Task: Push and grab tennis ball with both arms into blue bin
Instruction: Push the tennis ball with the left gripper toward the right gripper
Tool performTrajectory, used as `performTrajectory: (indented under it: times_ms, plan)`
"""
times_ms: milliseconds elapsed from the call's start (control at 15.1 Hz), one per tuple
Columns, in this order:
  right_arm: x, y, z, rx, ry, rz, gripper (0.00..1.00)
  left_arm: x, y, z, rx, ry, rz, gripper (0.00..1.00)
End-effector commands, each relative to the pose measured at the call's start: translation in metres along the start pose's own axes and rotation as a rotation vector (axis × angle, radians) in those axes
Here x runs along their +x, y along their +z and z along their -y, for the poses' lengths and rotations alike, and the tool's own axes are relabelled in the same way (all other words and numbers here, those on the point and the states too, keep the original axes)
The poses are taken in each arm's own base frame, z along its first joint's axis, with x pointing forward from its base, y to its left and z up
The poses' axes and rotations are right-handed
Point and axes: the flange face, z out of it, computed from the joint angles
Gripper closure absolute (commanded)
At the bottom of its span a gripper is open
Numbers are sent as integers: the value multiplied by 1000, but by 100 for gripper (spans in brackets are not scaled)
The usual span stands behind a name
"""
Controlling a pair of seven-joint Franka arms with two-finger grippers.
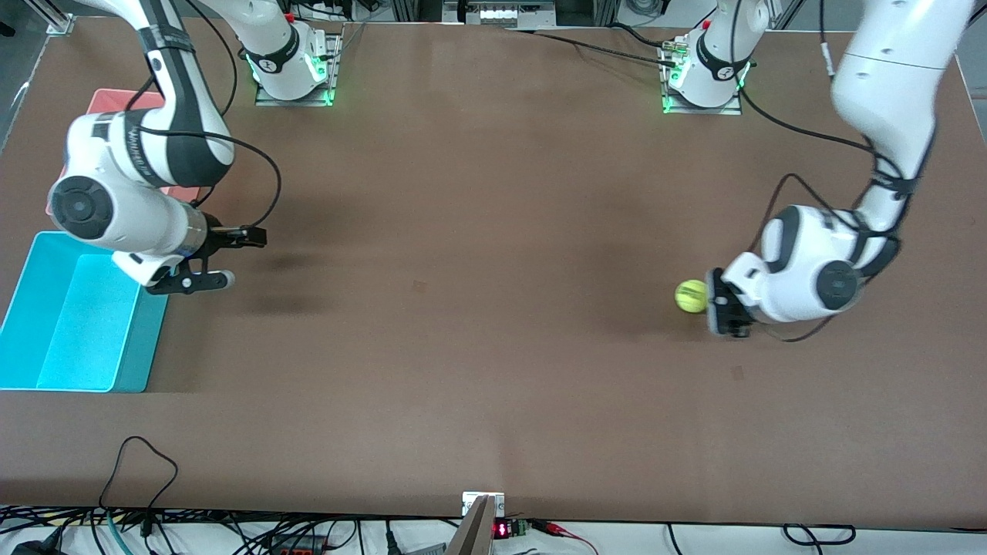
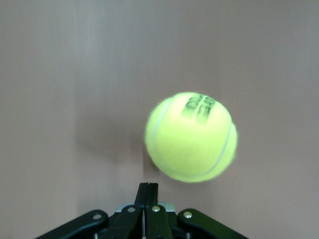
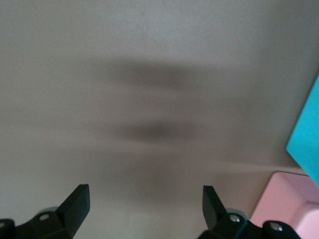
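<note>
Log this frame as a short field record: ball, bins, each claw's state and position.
tennis ball: on the table at the left arm's end, free, not gripped
left claw: shut, beside the ball, low at the table
right claw: open, holds nothing, beside the blue bin
blue bin: at the right arm's end, nothing visible inside
pink bin: beside the blue bin, farther from the front camera, mostly hidden by the right arm

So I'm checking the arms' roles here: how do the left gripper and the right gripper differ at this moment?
The left gripper is shut, its tips right beside the tennis ball on the table, while the right gripper is open with nothing between its fingers. The left sits toward the left arm's end; the right hangs by the blue bin. Both are black two-finger grippers, and neither holds anything.
</note>
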Motion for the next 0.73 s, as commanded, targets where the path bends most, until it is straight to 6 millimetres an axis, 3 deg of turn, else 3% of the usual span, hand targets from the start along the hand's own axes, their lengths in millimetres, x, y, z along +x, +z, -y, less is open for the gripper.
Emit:
performTrajectory:
  times_ms: [0, 198, 463, 661]
  plan:
    - [-15, 13, -1, 11, 15, -21, 0, 37, -42, -9, 21, 12, 7, 100]
    - [-14, 21, 3, 8, 9, -4, 0, 7, -87, 8, -17, -33, 12, 100]
    - [-10, 36, 19, 0, -12, 15, 0, -45, -115, 26, -9, -128, 22, 100]
    - [-9, 44, 42, -8, -51, 25, 0, -57, -146, 28, 28, -212, 22, 100]
